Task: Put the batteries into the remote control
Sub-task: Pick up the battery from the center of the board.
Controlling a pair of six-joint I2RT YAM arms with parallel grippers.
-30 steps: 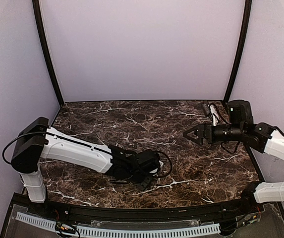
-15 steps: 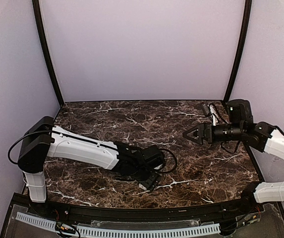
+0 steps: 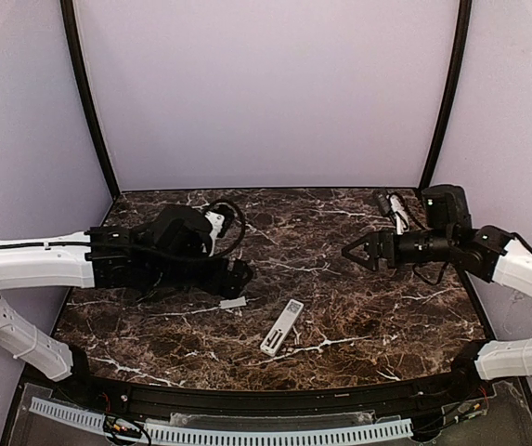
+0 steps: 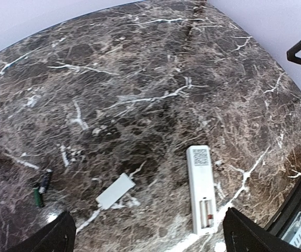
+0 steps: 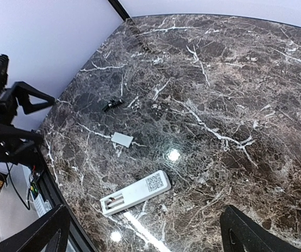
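White remote control (image 4: 201, 190) lies at lower centre; my left gripper (image 4: 149, 233) and right gripper (image 3: 347, 251) both gape wide.

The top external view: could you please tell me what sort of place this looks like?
Probably a lab robot test cell, not a home: plain lilac walls enclose a dark marble-patterned table, the left arm and right arm reach over it, and a remote control lies on it.

Left hand (image 3: 237, 276) now open, off remote control (image 3: 282, 327)
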